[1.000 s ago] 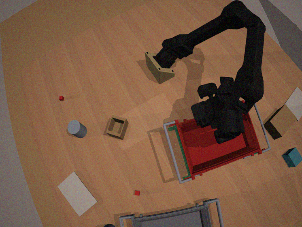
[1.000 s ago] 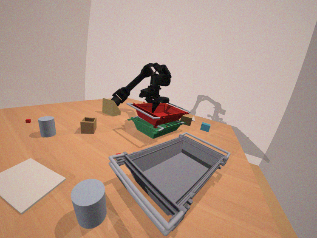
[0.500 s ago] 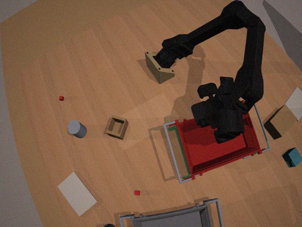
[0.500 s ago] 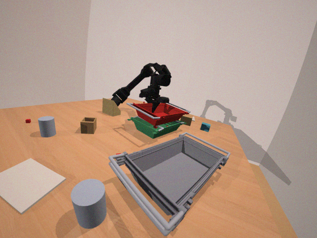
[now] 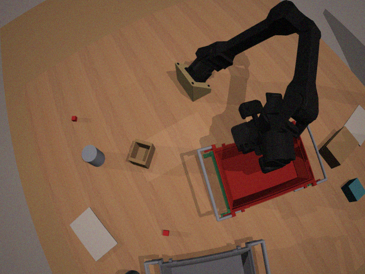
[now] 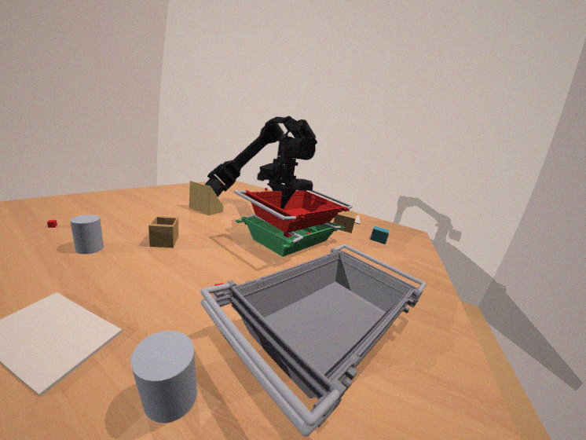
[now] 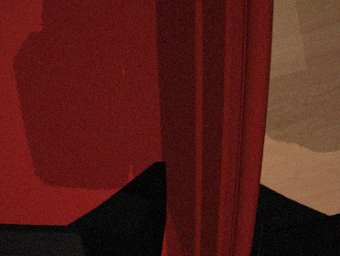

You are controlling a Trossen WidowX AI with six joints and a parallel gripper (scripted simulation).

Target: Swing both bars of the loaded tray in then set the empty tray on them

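Observation:
The green tray (image 5: 220,182) (image 6: 265,236) stands on the table; most of it is hidden under the red tray. Pieces of its wire bars (image 6: 296,238) show across its top, and little of its load shows. The empty red tray (image 5: 265,195) (image 6: 269,217) (image 7: 256,91) is over it, nearly level, its own bars swung outward. I cannot tell if its underside touches the green tray's bars. My gripper (image 6: 282,192) (image 7: 185,171) is shut on the red tray's long wall, on the arm's side, one finger inside and one outside.
A large grey tray (image 5: 206,259) (image 6: 369,275) with bars swung out stands nearby. A small brown box (image 5: 141,153) (image 6: 162,234), a grey cylinder (image 5: 93,155) (image 6: 86,234), a teal block (image 5: 355,188) (image 6: 379,234) and a brown block (image 5: 343,147) stand around. A white sheet (image 5: 93,234) (image 6: 56,335) lies farther off.

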